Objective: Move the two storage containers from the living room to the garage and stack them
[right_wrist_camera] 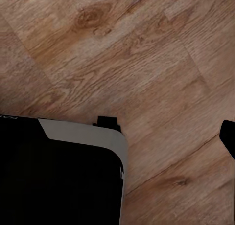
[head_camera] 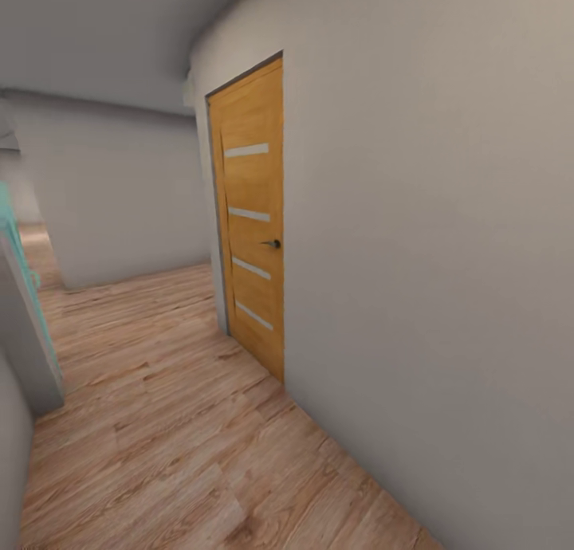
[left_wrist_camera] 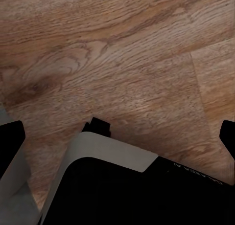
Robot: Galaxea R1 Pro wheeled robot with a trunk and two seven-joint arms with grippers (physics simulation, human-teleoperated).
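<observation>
You're rolling down a hallway past the wooden door [head_camera: 253, 223] at frame centre, no bins in sight; both grippers' state I cannot tell (rigid, light bins: judging, grab a wall rim)

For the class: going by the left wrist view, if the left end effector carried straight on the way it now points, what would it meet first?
Most likely the wood plank floor, which lies straight ahead with nothing between. The robot's own black and grey base sits nearer the camera, though depth is hard to judge.
</observation>
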